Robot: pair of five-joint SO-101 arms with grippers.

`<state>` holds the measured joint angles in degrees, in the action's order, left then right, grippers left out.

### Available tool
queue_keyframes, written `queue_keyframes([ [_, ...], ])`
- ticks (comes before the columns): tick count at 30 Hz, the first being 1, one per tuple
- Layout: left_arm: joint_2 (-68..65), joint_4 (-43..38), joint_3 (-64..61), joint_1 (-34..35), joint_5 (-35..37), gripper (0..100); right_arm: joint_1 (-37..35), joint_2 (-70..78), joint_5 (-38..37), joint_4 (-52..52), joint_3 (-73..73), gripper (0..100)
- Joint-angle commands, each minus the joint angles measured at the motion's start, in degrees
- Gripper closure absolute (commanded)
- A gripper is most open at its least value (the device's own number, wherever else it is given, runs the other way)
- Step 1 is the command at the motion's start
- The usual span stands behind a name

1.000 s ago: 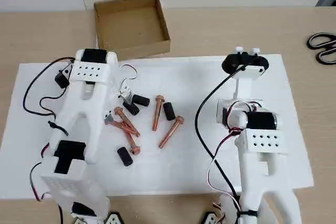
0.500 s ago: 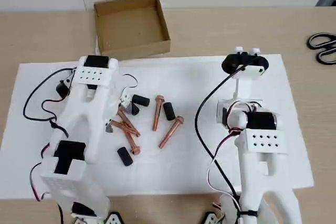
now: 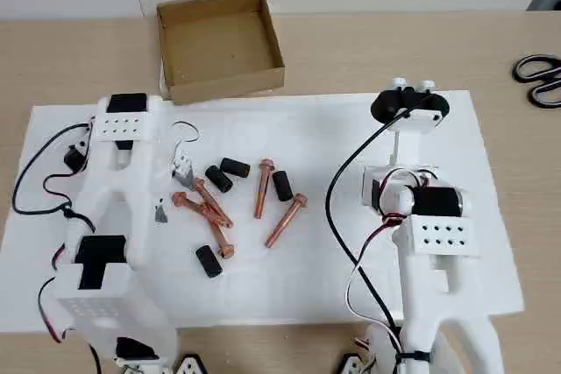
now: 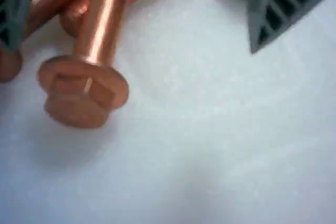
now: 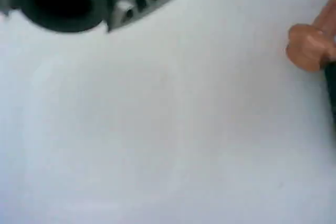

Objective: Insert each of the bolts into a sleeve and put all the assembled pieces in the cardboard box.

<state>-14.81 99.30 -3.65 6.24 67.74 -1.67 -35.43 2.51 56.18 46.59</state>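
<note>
Leftward we've swung our left hand (image 3: 172,192), wide open, holding nothing; the copper hex-headed bolt (image 3: 198,208) has its head between the jaws, shaft running off rightward.

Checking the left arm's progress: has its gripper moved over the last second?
Yes. The left gripper has shifted toward the high view's left edge, from below the cardboard box's middle to below its left corner.

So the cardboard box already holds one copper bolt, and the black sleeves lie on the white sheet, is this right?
Not quite: the high view shows no bolt in the cardboard box; the copper bolts lie on the white sheet. The black sleeves do lie on that sheet.
</note>
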Motion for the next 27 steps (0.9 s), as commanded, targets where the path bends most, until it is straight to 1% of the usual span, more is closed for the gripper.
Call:
queue_keyframes([
  [1, 0.26, 1.05, 0.22, 0.18, 0.35, 73, 0.13, -1.98, 0.35, -0.75, -0.26, 99.4],
  [5, 0.26, 1.05, -0.48, -1.14, 0.35, 73, 0.13, -1.98, 0.35, -0.75, -0.26, 99.4],
  [10, 0.35, 1.05, -4.79, -7.30, 0.53, 73, 0.13, -1.98, 0.35, -0.75, -0.26, 99.4],
  [24, 0.26, 0.62, -4.35, -7.47, 0.53, 73, 0.13, -1.98, 0.35, -0.66, -0.26, 99.4],
  [27, 0.26, -1.05, -4.44, -7.47, 0.53, 75, 0.13, -1.98, 0.35, -0.66, -0.26, 99.4],
])
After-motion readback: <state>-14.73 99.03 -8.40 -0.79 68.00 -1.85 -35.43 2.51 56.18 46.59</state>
